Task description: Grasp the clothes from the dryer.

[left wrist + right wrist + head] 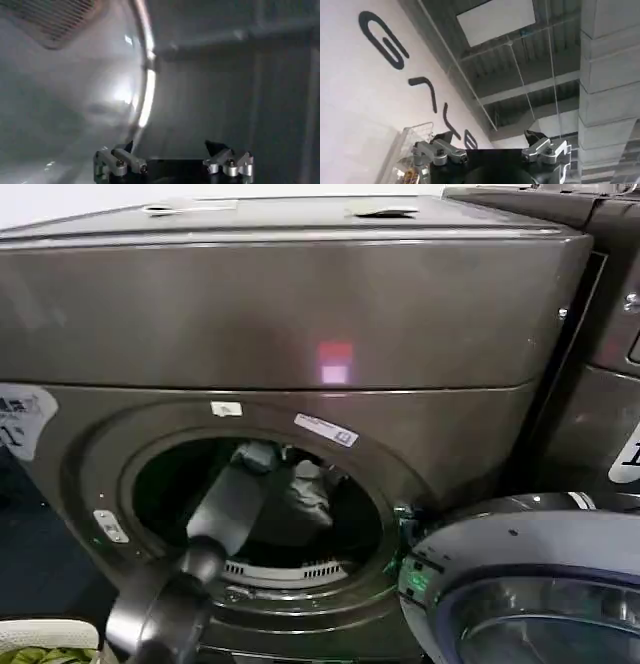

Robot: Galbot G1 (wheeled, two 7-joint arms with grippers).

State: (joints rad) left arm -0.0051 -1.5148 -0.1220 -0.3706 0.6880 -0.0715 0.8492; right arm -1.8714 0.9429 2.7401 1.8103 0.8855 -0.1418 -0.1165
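Left jaws: spread wide, holding nothing; in the left wrist view the two fingertips of the left gripper point(173, 155) stand well apart with bare drum wall between them.
Right jaws: spread wide too, holding nothing; the right gripper point(492, 147) points up at a ceiling and a white wall with dark lettering.
Left arm: in the head view it reaches from the lower left up through the round porthole, its far end deep inside the drum near the left gripper point(256, 456).
Clothes: the pale grey-white clothes point(308, 496) lie inside the drum, toward the back, just beside the arm's end on its right; whether they touch it cannot be told.
Dryer: the bronze-grey dryer point(300, 314) faces the camera, a red light glowing on its front panel above the porthole.
Door: the round dryer door point(530, 584) stands swung open at the lower right.
Neighbour: a second machine point(610, 334) stands against the dryer's right side.
Basket: a white basket rim point(40, 636) with yellow-green cloth shows at the lower left corner.
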